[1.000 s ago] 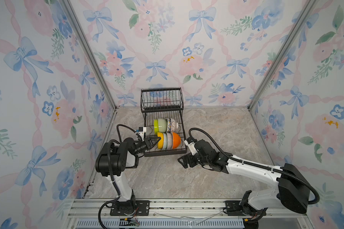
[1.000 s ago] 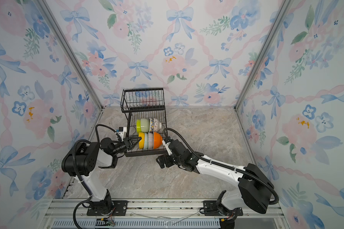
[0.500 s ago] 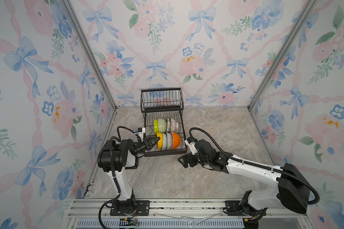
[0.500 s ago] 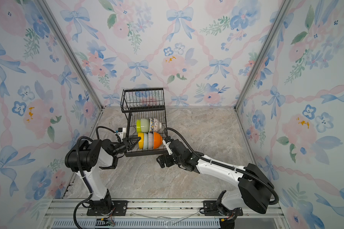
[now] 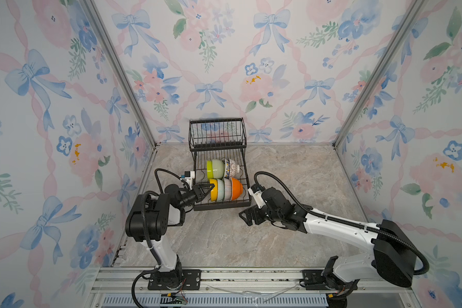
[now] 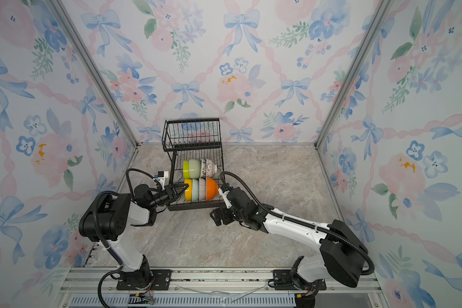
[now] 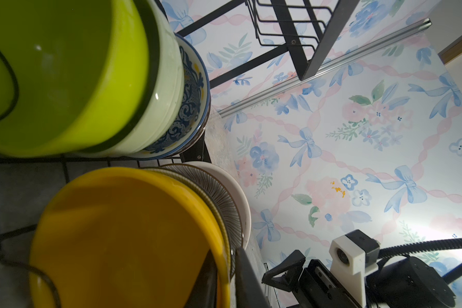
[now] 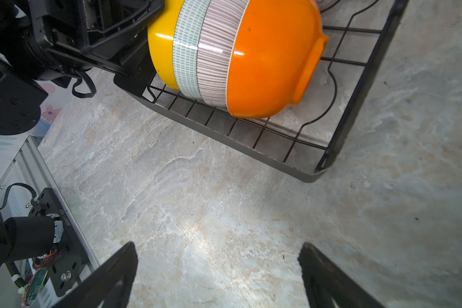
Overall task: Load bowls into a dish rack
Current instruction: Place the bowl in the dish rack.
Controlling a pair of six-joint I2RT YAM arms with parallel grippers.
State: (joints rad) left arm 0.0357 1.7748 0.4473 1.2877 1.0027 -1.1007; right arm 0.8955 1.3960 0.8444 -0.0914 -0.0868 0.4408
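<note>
Top views: a black wire dish rack stands at the back of the marble table, its lower tray reaching toward the arms. No bowl lies loose on the table, and the raised basket is empty.
Back row: lime green bowl, pale green bowl, blue patterned bowl and white bowl with a dark pattern, nested on edge in the lower tray.
Front row: yellow bowl, pale teal bowl, striped white bowl and orange bowl, nested the same way, mouths turned toward the left arm.
Why on edge: the tray's wavy wires catch the rims and each bowl leans on its neighbour, so they can drain. Nesting also saves room.
Left gripper: one finger is inside the yellow bowl and one outside, with the rim in the narrow gap between them. Whether the pads press the rim or stand just off it, I cannot tell.
Right gripper: fingers spread wide with nothing between them, low over bare table just beside the tray's front corner and clear of the left arm's work.
Stage: by my reading the last bowl is being seated, as all eight are in the rack.
Next: probably free the rim and back straight out.
Risk: a finger dragging the rim could tip the front row.
</note>
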